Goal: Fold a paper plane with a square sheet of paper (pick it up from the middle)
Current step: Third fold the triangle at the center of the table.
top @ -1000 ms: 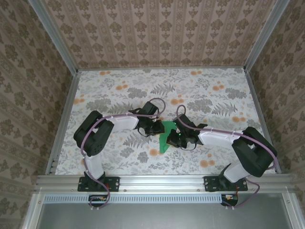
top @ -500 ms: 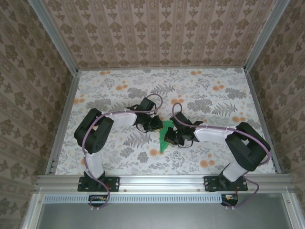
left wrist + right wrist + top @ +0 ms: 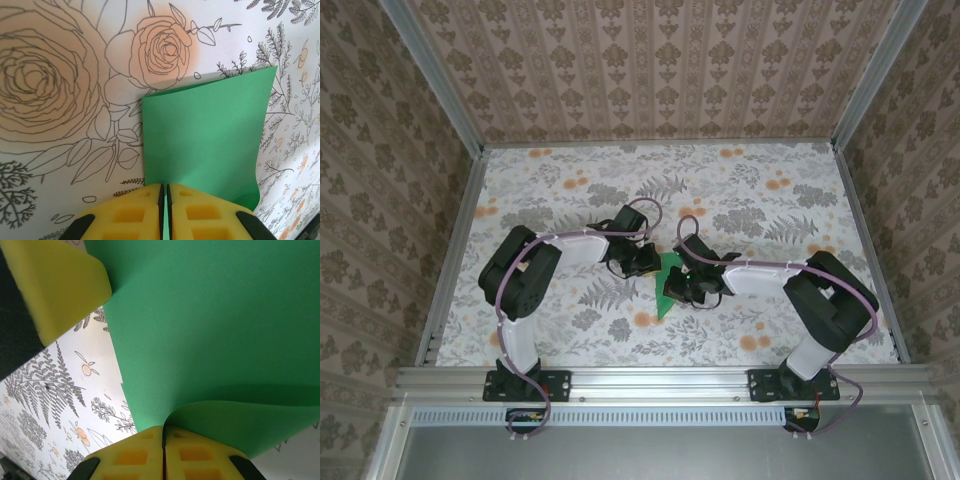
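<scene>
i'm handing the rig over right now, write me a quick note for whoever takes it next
Grippers: the left gripper is partly open at one edge of the thin bright green sheet of paper. The right gripper is shut on it where a flap curls over.
Where: the sheet is mid-way across the floral-print tabletop, between both grippers.
Done: the right arm grips the sheet and one flap is bent over.
Left: pressing the creases and forming the wings. There is no pointed dart shape yet.

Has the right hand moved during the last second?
Yes. The right hand has shifted a little left, away from the table's right rail, pinching the green paper.
</scene>
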Available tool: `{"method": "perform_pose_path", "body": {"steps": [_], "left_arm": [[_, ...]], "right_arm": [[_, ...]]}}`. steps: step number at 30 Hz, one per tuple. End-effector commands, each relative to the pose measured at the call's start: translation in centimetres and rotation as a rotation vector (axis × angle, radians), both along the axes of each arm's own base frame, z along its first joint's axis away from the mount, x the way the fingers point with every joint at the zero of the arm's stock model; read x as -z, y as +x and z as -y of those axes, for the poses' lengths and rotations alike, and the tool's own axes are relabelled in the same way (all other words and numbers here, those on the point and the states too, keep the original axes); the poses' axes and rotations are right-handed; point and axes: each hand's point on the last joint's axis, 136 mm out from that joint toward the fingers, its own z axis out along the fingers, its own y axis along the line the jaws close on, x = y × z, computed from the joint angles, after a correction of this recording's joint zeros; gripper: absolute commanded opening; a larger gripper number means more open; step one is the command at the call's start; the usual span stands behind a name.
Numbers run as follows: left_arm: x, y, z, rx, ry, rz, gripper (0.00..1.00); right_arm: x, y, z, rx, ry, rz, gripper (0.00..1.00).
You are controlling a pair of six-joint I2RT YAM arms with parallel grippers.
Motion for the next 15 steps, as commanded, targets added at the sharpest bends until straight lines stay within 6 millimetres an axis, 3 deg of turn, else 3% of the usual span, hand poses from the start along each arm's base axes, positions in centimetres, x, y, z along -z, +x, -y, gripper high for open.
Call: {"method": "perform_pose_path", "body": {"steps": [1,15], "left_arm": [[0.78,-0.41,-0.08,0.026,0.028,-0.014,0.14],[1.09,-0.58,-0.23,0.027,0.036,-0.023,0.13]], "right_arm": [[-0.24,1.08,-0.01,0.007,-0.016,0.032,0.09],[0.32,1.29,0.24,0.003,-0.044,0.029,0.09]]}}
